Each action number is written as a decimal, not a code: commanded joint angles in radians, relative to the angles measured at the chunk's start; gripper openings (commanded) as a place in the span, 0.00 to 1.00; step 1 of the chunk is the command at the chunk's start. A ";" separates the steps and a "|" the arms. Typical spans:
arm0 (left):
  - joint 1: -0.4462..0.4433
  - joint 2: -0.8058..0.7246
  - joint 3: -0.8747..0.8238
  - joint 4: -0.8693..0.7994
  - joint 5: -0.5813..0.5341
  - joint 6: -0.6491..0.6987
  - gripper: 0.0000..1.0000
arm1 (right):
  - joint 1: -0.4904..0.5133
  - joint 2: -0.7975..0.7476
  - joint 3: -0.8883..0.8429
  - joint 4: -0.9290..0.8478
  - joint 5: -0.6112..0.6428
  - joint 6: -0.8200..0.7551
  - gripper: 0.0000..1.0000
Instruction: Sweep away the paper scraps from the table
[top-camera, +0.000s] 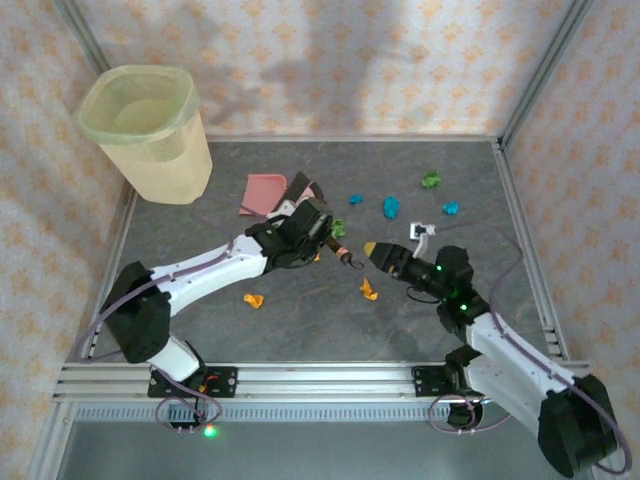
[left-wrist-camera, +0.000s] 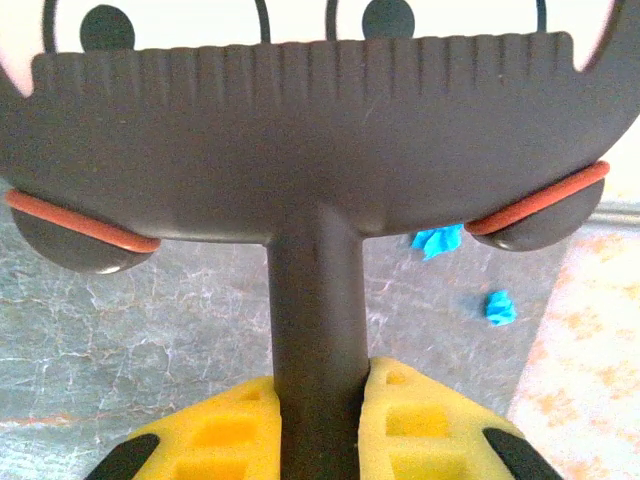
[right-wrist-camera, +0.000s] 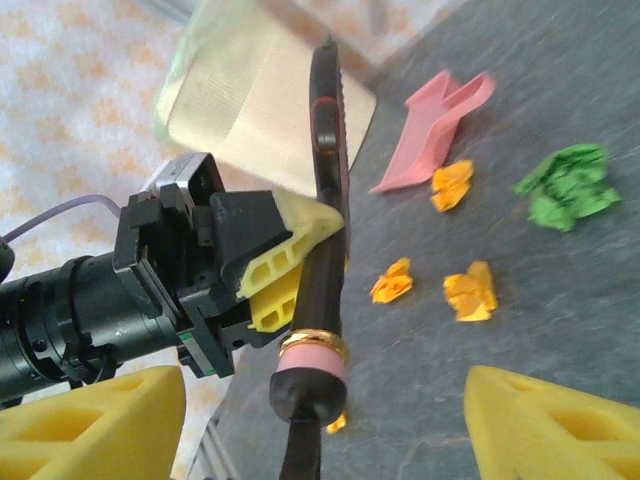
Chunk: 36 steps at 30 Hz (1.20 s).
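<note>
Scraps of paper (top-camera: 390, 206) lie scattered on the surface (top-camera: 300, 330). In the top view the blue and green ones sit toward 2 o'clock from its middle, one orange wad is at 6 o'clock of your right claw (top-camera: 374, 250), and another is at 7 o'clock of your left claw (left-wrist-camera: 320, 430). Your left claw is clamped on the dark handle of a brush (left-wrist-camera: 300, 130). Your right claw stands spread apart, gripping nothing. The pink dustpan (top-camera: 262, 192) lies at 11 o'clock of the left claw.

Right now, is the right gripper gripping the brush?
No: the right gripper is open, with gaps either side of the brush handle, which the left gripper clamps.
</note>
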 joint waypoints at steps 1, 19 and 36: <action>0.009 -0.088 -0.041 0.116 -0.117 -0.097 0.00 | 0.055 0.086 0.097 -0.008 -0.032 0.008 0.71; 0.030 -0.217 -0.382 0.632 -0.206 -0.107 0.00 | 0.181 0.357 0.232 0.128 0.039 0.596 0.70; 0.034 -0.177 -0.408 0.807 -0.201 -0.050 0.00 | 0.212 0.463 0.269 0.362 0.073 0.875 0.61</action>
